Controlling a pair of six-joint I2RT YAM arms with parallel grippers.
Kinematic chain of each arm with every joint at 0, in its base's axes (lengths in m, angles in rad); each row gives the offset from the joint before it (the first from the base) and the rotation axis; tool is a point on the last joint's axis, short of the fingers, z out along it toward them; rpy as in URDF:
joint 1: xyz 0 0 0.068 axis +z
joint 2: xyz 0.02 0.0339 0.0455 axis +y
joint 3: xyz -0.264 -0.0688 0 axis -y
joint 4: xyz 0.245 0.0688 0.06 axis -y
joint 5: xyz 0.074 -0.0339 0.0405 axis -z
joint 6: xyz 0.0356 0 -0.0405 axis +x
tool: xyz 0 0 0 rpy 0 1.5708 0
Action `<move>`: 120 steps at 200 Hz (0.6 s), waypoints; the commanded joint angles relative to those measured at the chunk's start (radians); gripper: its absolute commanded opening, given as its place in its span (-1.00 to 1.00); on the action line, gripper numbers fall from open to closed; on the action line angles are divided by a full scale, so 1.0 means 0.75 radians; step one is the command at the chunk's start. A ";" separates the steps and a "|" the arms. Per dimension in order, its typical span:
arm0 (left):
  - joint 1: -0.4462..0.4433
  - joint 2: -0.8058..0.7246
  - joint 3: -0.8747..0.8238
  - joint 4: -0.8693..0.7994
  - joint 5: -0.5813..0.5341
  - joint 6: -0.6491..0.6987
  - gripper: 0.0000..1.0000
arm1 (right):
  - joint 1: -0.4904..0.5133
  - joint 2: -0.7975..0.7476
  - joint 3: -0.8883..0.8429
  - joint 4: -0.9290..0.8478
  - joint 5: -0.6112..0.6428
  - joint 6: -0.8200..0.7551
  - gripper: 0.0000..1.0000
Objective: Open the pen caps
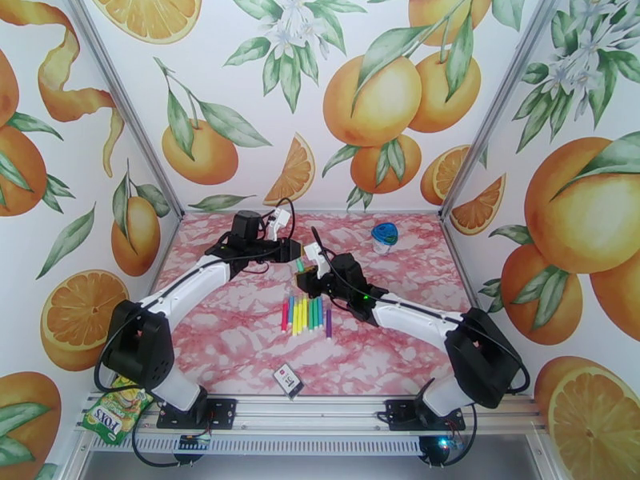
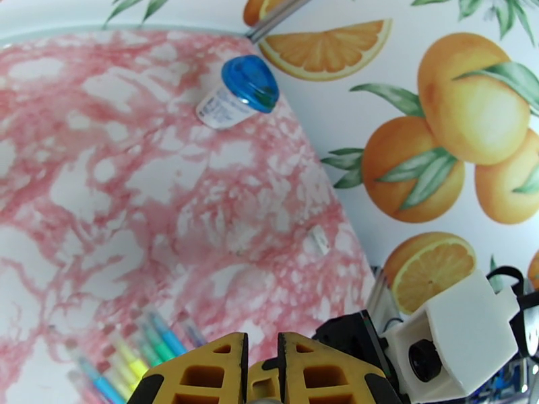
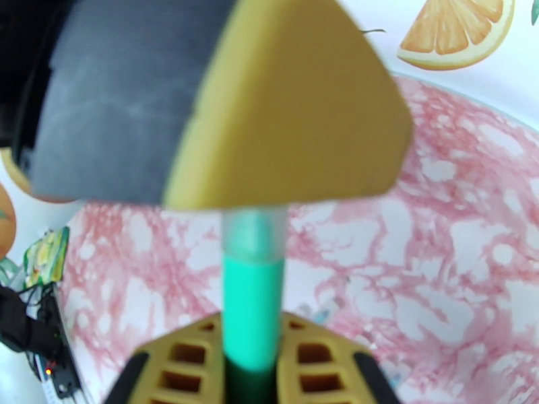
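A green pen (image 3: 252, 311) stands between my two grippers above the middle of the table. My right gripper (image 3: 252, 334) is shut on its green body. The pen's pale translucent cap (image 3: 253, 233) runs up under a yellow finger (image 3: 290, 102) of my left gripper (image 1: 296, 253), which is shut on that end. In the left wrist view the left fingers (image 2: 222, 372) stand nearly together at the bottom edge. From above, the green pen (image 1: 300, 266) bridges the left gripper and the right gripper (image 1: 309, 270). Several more capped pens (image 1: 307, 314), pink, yellow, green, blue and purple, lie in a row just in front.
A clear container with a blue lid (image 1: 385, 236) sits at the back right of the pink marble table (image 1: 240, 346). A small white card (image 1: 288, 380) lies near the front edge. A candy bag (image 1: 116, 410) rests off the table's front left corner. Printed walls enclose three sides.
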 commanded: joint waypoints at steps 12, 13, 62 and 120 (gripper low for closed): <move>0.097 0.028 0.096 0.066 -0.372 -0.024 -1.00 | 0.029 0.000 -0.064 -0.039 -0.068 -0.064 -0.99; 0.097 0.028 0.096 0.066 -0.373 -0.025 -1.00 | 0.029 0.000 -0.064 -0.040 -0.068 -0.064 -0.99; 0.122 0.030 0.106 0.083 -0.423 -0.063 -1.00 | 0.031 0.006 -0.105 -0.020 -0.071 -0.062 -1.00; 0.166 0.067 0.107 0.142 -0.451 -0.165 -1.00 | 0.030 -0.020 -0.168 0.002 -0.066 -0.077 -1.00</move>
